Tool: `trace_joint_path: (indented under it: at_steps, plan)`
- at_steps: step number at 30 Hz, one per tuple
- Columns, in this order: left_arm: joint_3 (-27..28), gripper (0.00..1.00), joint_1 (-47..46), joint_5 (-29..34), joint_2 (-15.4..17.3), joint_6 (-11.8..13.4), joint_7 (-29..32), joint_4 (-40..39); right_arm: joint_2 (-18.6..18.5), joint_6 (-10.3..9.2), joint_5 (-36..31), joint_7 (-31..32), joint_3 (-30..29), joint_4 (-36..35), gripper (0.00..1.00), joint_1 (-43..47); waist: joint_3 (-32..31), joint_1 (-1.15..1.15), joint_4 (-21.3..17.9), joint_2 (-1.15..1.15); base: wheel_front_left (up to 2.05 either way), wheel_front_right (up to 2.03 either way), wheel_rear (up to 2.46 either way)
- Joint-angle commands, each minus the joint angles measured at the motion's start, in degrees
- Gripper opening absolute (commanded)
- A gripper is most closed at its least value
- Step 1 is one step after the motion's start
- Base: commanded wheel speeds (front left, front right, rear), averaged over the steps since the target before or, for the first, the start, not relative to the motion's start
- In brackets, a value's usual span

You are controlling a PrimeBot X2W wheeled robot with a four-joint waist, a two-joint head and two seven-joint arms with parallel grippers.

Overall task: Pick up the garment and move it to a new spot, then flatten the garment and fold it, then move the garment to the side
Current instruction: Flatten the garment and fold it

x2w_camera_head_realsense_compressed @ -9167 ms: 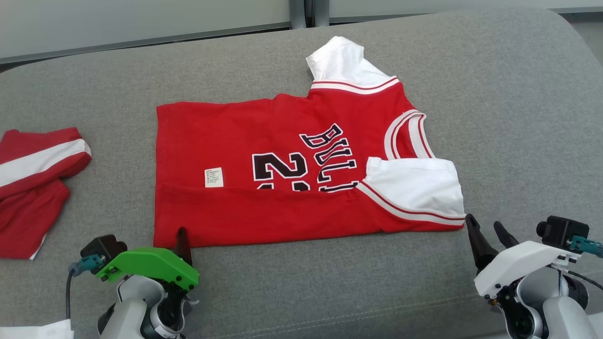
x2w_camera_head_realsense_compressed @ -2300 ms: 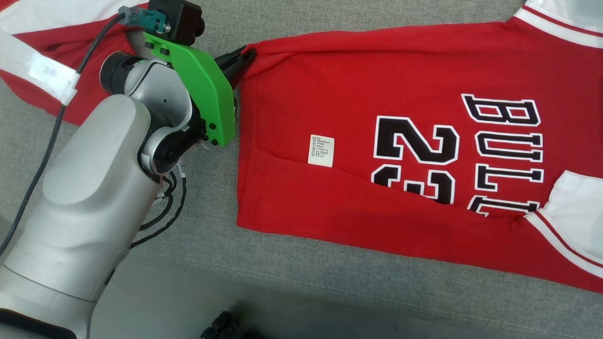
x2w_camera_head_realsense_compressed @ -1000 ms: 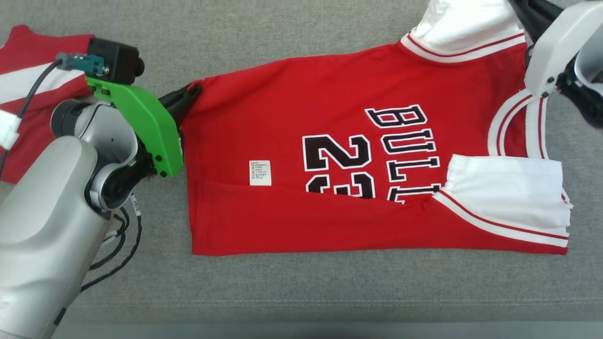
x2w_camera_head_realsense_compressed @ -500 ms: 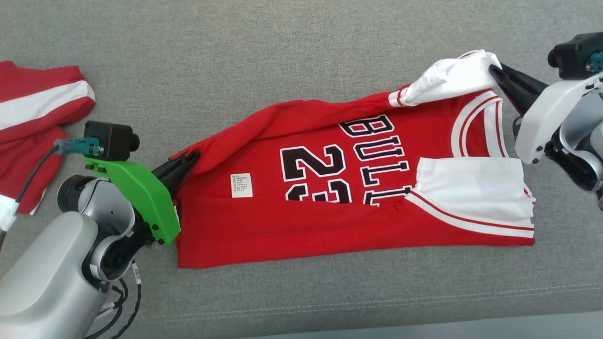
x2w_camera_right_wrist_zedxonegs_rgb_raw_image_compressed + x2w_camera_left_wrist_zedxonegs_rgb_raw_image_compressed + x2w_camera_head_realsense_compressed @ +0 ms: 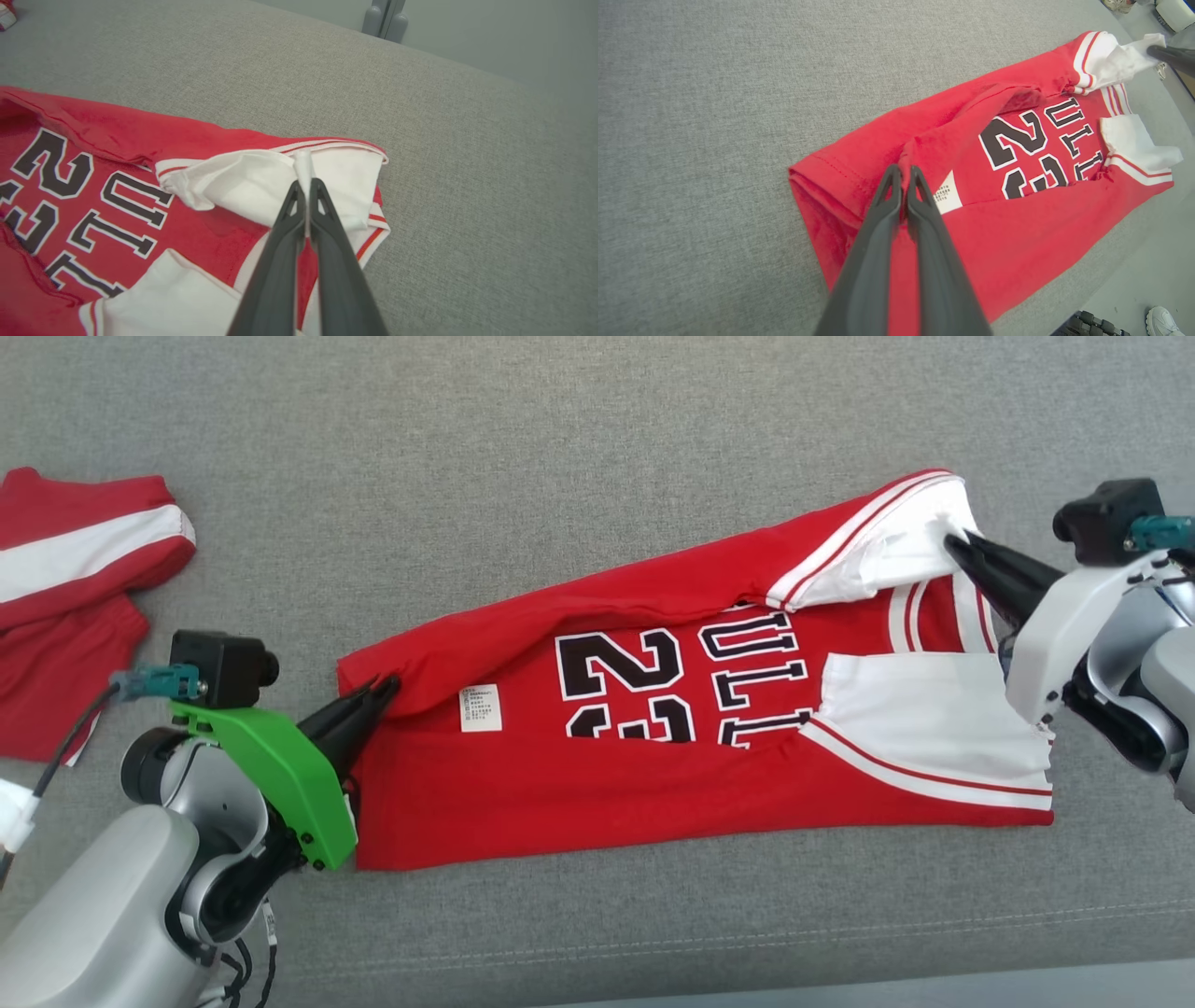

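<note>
Jersey (image 5: 607, 793) mid-fold, far edge pinched at hem (image 5: 355, 665) by left gripper (image 5: 385, 687), at sleeve (image 5: 898, 555) by right gripper (image 5: 954, 543); next, lay it level over the near half.

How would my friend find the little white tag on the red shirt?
On the grey cushion lies a red shirt. Near its left end, just left of the black number, sits the tag: a small white rectangle with tiny print, much smaller than the white sleeves.

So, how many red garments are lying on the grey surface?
2. The jersey lies in the middle; a red and white garment lies at the far left, partly cut off. Others may be outside the view.
</note>
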Motion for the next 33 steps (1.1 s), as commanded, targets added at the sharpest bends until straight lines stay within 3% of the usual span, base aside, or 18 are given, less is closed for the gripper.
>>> trace_joint_path:
  at_steps: [1,2,12,20,27,33]
  plan:
    - [0.0,0.64,1.7,-0.5,0.4,-0.4,-0.7,-0.1,-1.1,-0.02,0.8,-0.7,1.0,-0.3,1.0,0.9,-0.7,0.0,0.0,0.0,0.0,0.0,0.0]
    - [-0.2,1.0,2.3,-0.5,0.5,-0.4,-0.9,-0.3,-1.4,-0.02,1.2,-0.9,1.6,-0.6,1.0,1.2,-1.0,0.0,-0.1,0.0,0.0,0.0,0.0]
    - [-2.9,1.0,9.4,0.5,3.3,0.7,-0.2,-3.0,-6.5,-0.02,4.3,-1.3,8.0,-4.7,1.0,4.8,-4.4,0.0,-1.6,0.0,0.0,0.0,0.0]
    - [-2.7,1.0,12.8,1.0,4.8,3.0,-1.6,-6.4,-9.2,-0.02,7.6,-3.7,6.9,-5.2,1.0,6.8,-6.9,0.0,-2.4,0.0,0.0,0.0,0.0]
    - [0.3,1.0,13.9,2.9,3.1,7.8,-7.6,-8.7,-10.5,-0.02,10.0,-6.1,2.5,-3.5,1.0,8.2,-10.1,0.0,-2.5,0.0,0.0,0.0,0.0]
    - [1.3,1.0,12.9,5.7,-0.2,12.2,-12.7,-8.1,-9.1,-0.02,9.9,-5.1,-1.7,0.5,1.0,9.2,-12.6,0.0,-2.1,0.0,0.0,0.0,0.0]
